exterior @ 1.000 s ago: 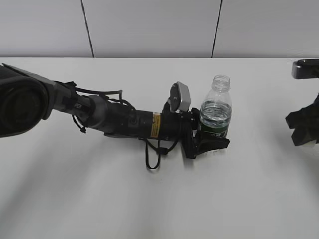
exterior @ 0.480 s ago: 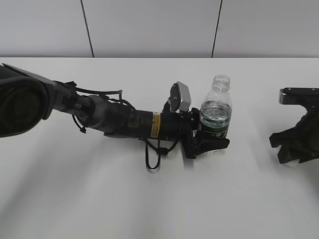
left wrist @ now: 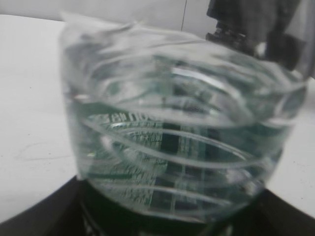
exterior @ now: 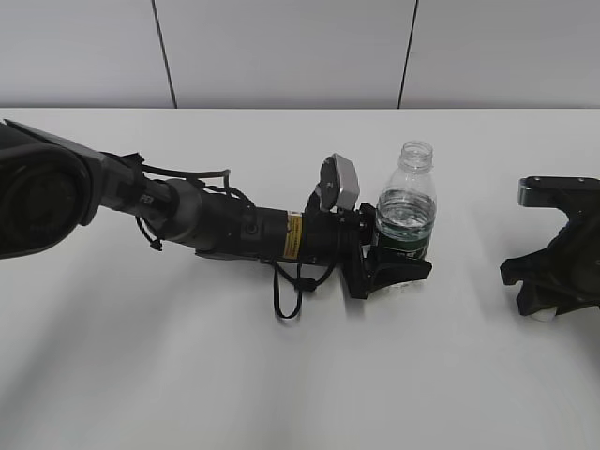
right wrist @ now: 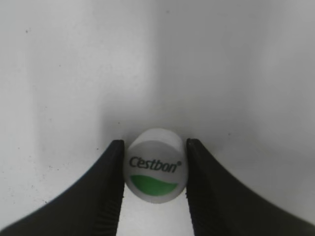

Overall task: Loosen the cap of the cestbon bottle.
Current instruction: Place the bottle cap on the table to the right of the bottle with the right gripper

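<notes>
The cestbon bottle [exterior: 406,211] stands upright on the white table, clear, part full of water, with its neck open and no cap on it. My left gripper [exterior: 394,265] is shut on its dark green label band from the left. The bottle fills the left wrist view [left wrist: 172,147]. The cap [right wrist: 155,164], white with a green mark and "Cestbon" lettering, sits between the fingers of my right gripper [right wrist: 154,169], which is shut on it just above the table. In the exterior view the right gripper [exterior: 546,302] is low at the far right, well apart from the bottle.
The white table [exterior: 187,375] runs back to a grey panelled wall [exterior: 281,47]. My left arm [exterior: 216,225] lies across the table from the left, with a loose cable loop [exterior: 286,300] under it.
My right gripper has come down and to the left with the cap, closer to the table. The left gripper and the bottle have not moved.
</notes>
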`<action>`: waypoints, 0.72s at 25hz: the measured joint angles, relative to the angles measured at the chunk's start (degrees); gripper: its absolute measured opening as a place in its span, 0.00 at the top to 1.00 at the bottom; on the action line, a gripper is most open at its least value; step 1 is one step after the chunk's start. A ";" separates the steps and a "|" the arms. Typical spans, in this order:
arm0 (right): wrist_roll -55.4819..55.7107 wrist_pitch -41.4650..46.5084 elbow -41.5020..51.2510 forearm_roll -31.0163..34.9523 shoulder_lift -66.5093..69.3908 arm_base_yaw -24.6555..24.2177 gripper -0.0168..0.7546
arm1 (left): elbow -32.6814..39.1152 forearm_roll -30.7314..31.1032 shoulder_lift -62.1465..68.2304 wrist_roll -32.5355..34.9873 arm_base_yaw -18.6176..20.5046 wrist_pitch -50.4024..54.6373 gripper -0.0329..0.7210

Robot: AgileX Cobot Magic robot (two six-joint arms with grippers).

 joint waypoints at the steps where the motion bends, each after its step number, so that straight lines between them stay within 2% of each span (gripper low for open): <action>1: 0.00 -0.04 0.00 0.00 0.00 0.00 0.59 | 0.00 0.00 0.00 0.00 0.00 0.00 0.29; 6: 0.00 -0.04 0.00 0.75 0.06 0.00 0.52 | 0.00 0.00 0.00 0.00 0.00 0.00 0.29; 11: 0.06 -0.11 0.00 2.00 0.06 0.00 0.33 | 0.00 0.00 0.00 0.00 0.00 0.05 0.29; 14: 0.06 -0.05 -0.05 2.68 0.06 0.00 0.26 | 0.00 -0.04 0.00 0.00 0.00 0.09 0.23; 18: 0.08 0.60 0.00 2.79 -0.52 0.06 0.23 | 0.00 0.08 0.00 -0.46 0.00 0.29 0.16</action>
